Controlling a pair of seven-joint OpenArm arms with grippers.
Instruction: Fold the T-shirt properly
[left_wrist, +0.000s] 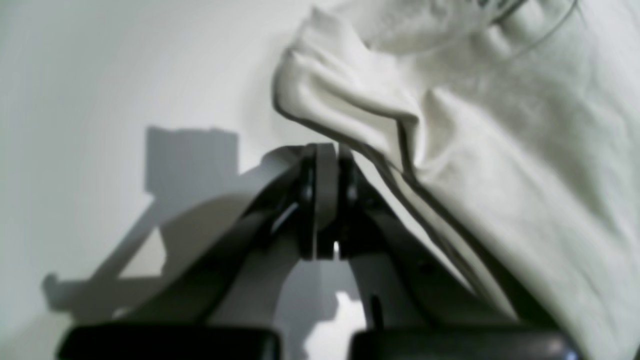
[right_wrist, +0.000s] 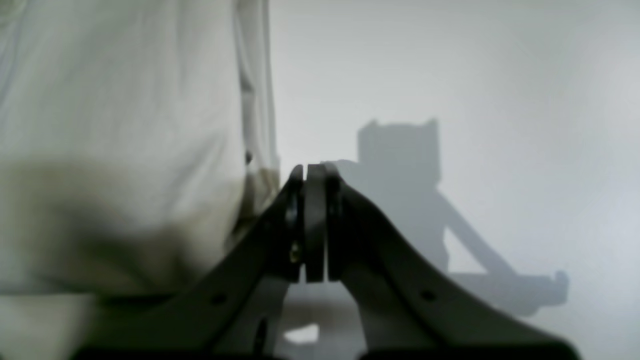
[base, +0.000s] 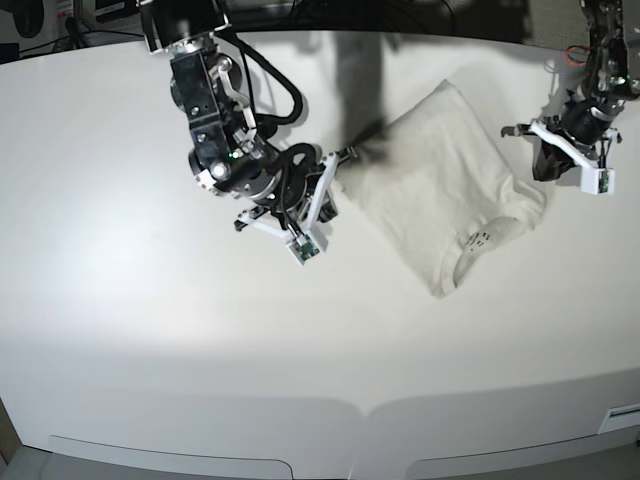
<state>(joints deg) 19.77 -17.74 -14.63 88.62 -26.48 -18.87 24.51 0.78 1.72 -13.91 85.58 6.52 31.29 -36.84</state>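
- The right gripper (right_wrist: 315, 172) is closed with nothing between its jaws. It hovers just beside the straight edge of the T-shirt (base: 440, 185), above the bare table (base: 150, 330).
- The left gripper (left_wrist: 325, 150) is also closed and empty. It moves above the table near a bunched corner of the shirt; whether it touches the cloth cannot be told.
- The shirt lies on the table between the two arms, already narrowed to a compact, roughly rectangular shape, with the neckline towards the front edge of the table.
- Judged step: a pause between folds, both tools empty.
- The next move calls for opening the jaws, taking hold of an edge or corner, and carrying it over the body of the shirt.
- Obstruction: none on the table. The rumpled corner by the left gripper may spoil a flat fold unless smoothed first.
- Dark clutter and cables lie beyond the far edge, well apart from the work.
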